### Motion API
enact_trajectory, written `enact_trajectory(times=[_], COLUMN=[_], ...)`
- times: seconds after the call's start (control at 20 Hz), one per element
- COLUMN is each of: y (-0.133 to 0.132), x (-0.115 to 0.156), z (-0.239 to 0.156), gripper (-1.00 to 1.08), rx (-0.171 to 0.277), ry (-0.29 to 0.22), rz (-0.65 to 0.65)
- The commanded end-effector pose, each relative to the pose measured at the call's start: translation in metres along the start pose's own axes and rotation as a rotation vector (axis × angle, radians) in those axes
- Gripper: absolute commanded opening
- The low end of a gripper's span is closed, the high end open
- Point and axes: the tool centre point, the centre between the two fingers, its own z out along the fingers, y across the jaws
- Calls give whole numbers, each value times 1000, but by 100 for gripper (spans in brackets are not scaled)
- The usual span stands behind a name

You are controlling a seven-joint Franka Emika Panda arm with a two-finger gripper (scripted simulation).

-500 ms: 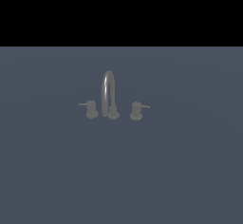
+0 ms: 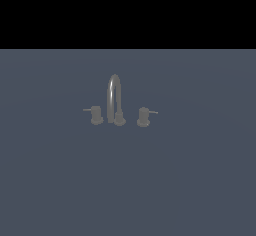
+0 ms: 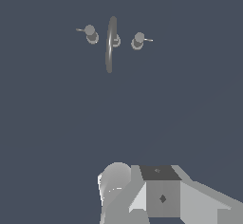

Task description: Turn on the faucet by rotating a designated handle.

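Observation:
The faucet [image 2: 114, 98] stands small and dull grey on the slate-blue floor, its thin arched spout rising in the middle. The designated handle [image 2: 144, 116] is the stubby knob on the exterior view's right, with a thin lever pointing rightward. In the wrist view the faucet [image 3: 111, 42] is seen from above and far off, the designated handle [image 3: 138, 40] beside the spout. Only grey blocky parts of my gripper [image 3: 161, 194] show at the picture's edge, well away from the faucet. Its fingers are not distinguishable. The arm is absent from the exterior view.
A twin knob [image 2: 96, 115] with a leftward lever sits on the other side of the spout, also in the wrist view as the twin knob [image 3: 90, 33]. The spout's round base [image 2: 119, 120] sits between the knobs. Flat blue-grey floor [image 2: 200, 180] surrounds the set.

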Motion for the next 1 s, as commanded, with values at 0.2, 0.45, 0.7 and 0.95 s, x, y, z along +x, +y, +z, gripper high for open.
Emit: enact_trajectory(times=[0.2, 0.45, 0.7, 0.95], y=[0, 0, 1, 2], x=[2, 13, 34, 65], z=[1, 4, 10, 23], gripper=[-100, -100, -100, -100], rx=[-3, 6, 24, 49], ry=[-1, 0, 0, -2], rz=[-2, 31, 96, 196])
